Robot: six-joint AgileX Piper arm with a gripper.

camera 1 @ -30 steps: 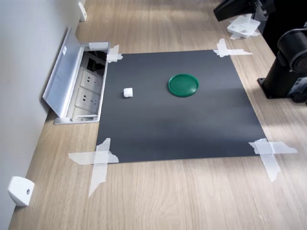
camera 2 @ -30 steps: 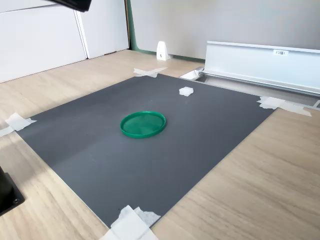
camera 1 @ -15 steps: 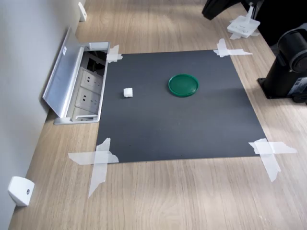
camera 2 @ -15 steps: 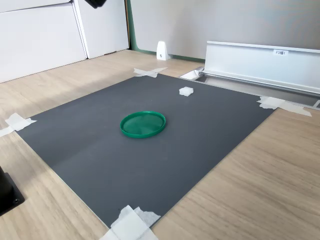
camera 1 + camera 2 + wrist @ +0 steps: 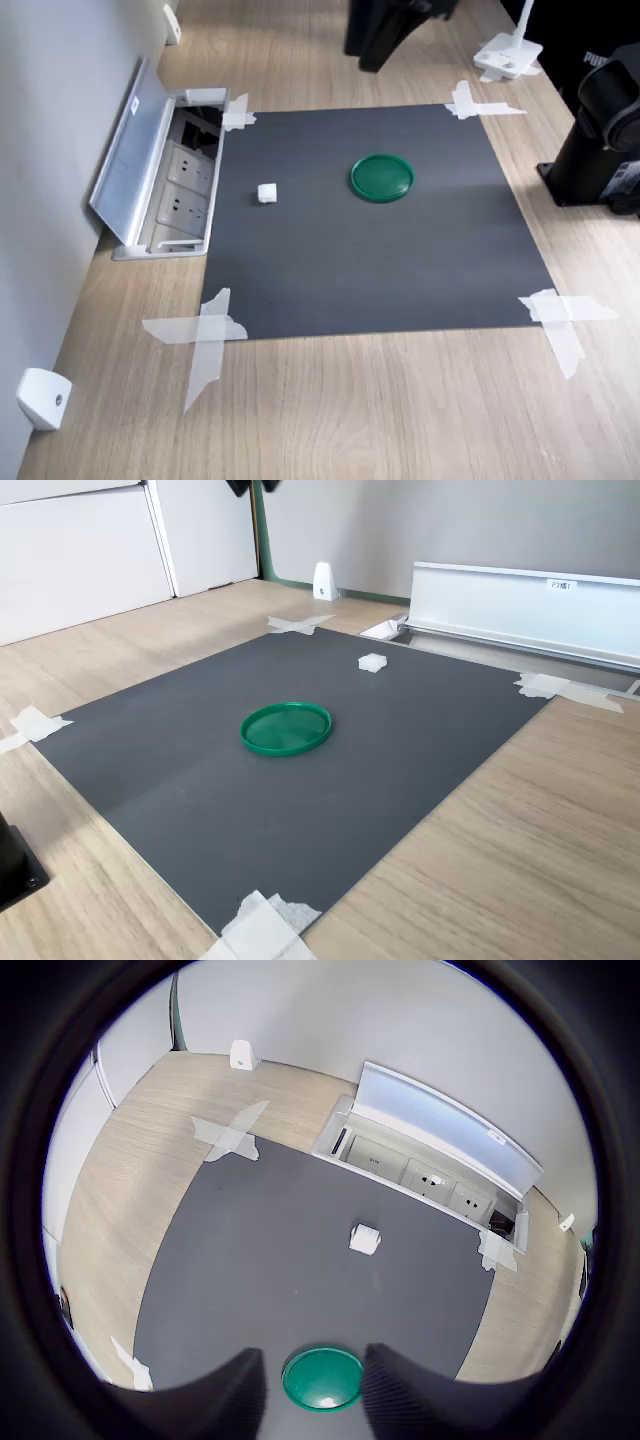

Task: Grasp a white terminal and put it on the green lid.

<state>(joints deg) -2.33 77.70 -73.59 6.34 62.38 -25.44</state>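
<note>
Your gripper point(image 5: 312, 1400) hangs high above the dark mat point(image 5: 380, 260), its two fingers point(image 5: 235, 1395) spread apart with nothing between them. In the wrist view the green lid point(image 5: 321, 1377) shows in the gap between those fingers, far below.

The lid holds nothing: in both exterior views its dished face is bare, and it lies flat near the mat's middle point(image 5: 382, 177) point(image 5: 286, 727). The white terminal point(image 5: 267, 193) sits on the mat well apart from the lid, toward the first exterior view's left, nearer the open socket box point(image 5: 185, 190) set into the wooden table point(image 5: 400, 400). That box stands with its metal flap point(image 5: 128, 160) raised — inside you can see a row of power outlets point(image 5: 425, 1175), though its far end is dark and hard to read.

Your arm is mostly cut off: only a black mass point(image 5: 385, 25) shows at the first exterior view's top edge, and a dark tip point(image 5: 252, 485) at the second exterior view's top. The terminal's shape is too small to make out in the second exterior view point(image 5: 372, 662). White tape point(image 5: 205, 335) pins the mat's corners.
</note>
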